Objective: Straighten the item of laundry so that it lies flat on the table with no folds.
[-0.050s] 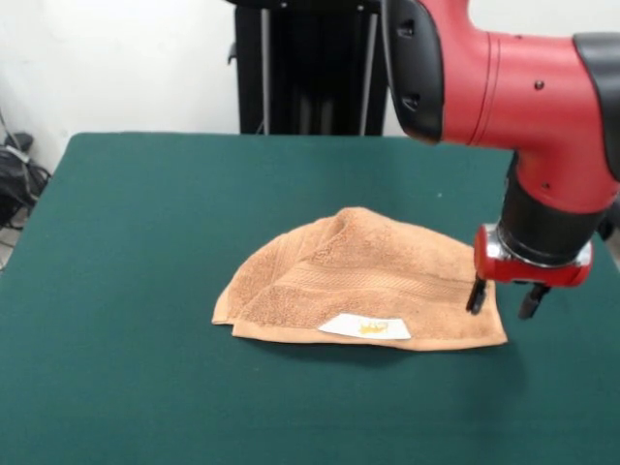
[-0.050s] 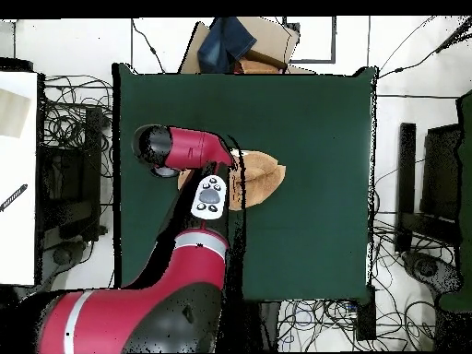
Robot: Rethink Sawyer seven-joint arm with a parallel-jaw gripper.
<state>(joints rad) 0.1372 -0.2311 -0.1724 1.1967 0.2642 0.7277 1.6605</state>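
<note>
I see a dark green table (image 1: 126, 291) with an orange-tan towel (image 1: 358, 281) lying a little right of its middle in the front view. The towel is not flat: it is folded over on itself into a rough half-dome shape, with a raised ridge along its top and a straight lower edge nearest the camera. A woven band runs across it, and a white label (image 1: 365, 327) with a yellow mark sits on that lower edge.

My red and black arm (image 1: 513, 87) comes in from the upper right. Its gripper (image 1: 507, 298) hangs at the towel's right end, beside the lower right corner. The two dark fingers (image 1: 477, 294) point down with a clear gap between them, and nothing is held between them. One finger is at the towel's edge; I cannot tell whether it touches the cloth.

From overhead, the arm covers part of the towel (image 2: 261, 178), which shows just past the arm near the table's (image 2: 313, 120) middle.
</note>
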